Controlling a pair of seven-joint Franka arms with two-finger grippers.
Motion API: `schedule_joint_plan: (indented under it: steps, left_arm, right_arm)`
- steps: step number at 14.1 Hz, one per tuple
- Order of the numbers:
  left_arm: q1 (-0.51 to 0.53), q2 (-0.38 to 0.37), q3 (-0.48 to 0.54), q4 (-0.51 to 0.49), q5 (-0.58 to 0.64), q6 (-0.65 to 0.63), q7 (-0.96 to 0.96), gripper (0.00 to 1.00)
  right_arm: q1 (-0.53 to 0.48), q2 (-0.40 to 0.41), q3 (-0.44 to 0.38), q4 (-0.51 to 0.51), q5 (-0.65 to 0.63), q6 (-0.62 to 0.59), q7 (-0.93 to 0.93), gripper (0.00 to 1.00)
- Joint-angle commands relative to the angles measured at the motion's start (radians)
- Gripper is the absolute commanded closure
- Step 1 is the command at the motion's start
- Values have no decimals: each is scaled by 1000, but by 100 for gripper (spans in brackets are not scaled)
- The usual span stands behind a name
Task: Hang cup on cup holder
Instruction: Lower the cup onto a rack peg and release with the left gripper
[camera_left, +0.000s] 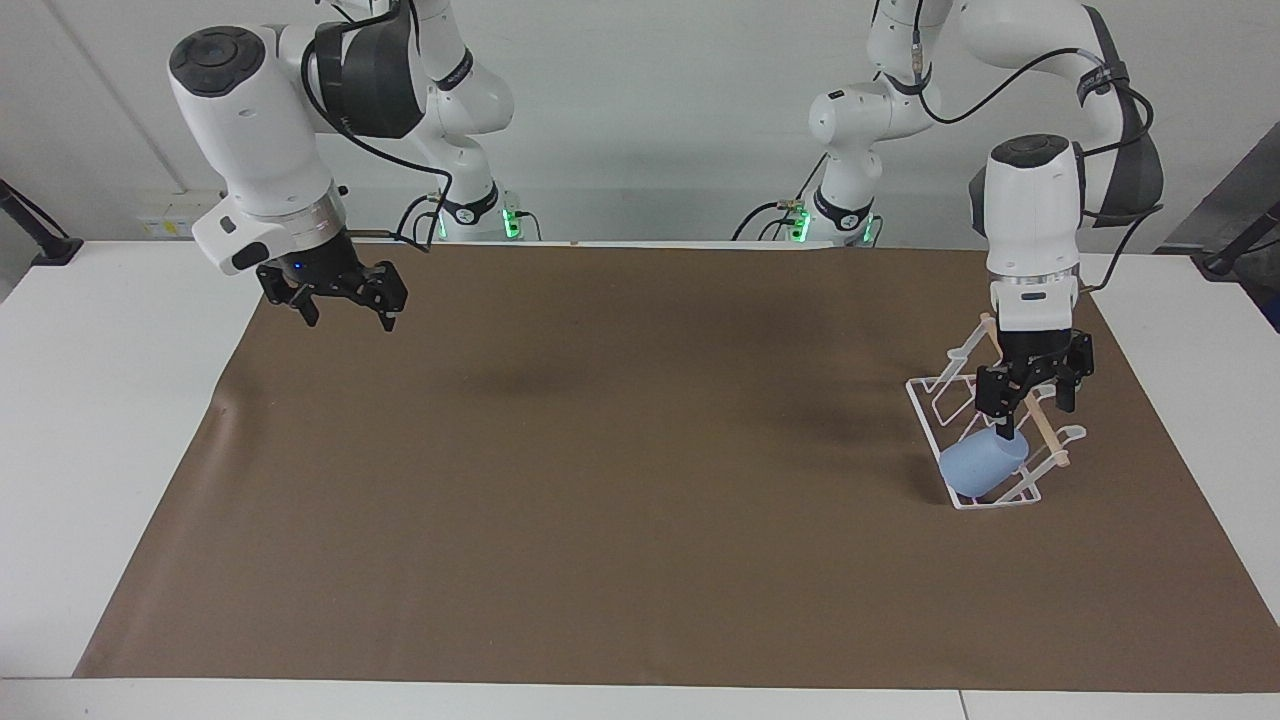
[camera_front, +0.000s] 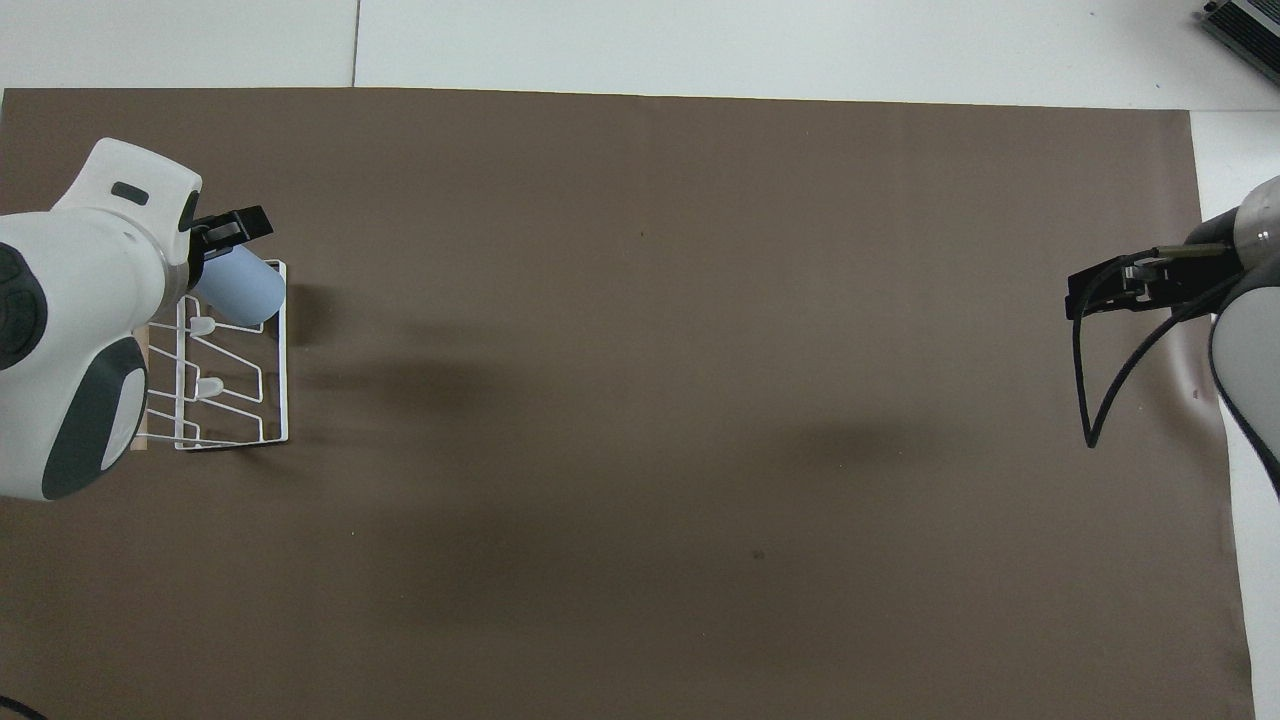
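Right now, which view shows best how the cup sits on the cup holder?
The facing view: the cup lies tilted on the cup holder, below the open left tool. Overhead, the left arm covers part of both.
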Motion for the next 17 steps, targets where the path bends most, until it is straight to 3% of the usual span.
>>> schedule_joint_plan:
  steps: [1, 4, 8, 14, 17]
  left_arm:
    - [-33, -37, 7, 110, -85, -226, 122, 0]
    - [-29, -37, 7, 232, -159, -434, 291, 0]
    - [-20, -39, 19, 305, -200, -603, 489, 0]
    - [65, -31, 27, 394, -326, -812, 743, 0]
    - [74, -25, 22, 435, -346, -848, 750, 0]
  right_arm:
    - [4, 5, -5, 7, 24, -2, -11, 0]
    - [8, -1, -6, 3, 24, -7, -16, 0]
    - [9, -10, -6, -22, 24, -15, -13, 0]
    - [11, -13, -8, -24, 24, -15, -11, 0]
    - [12, -13, -6, -24, 24, -16, -11, 0]
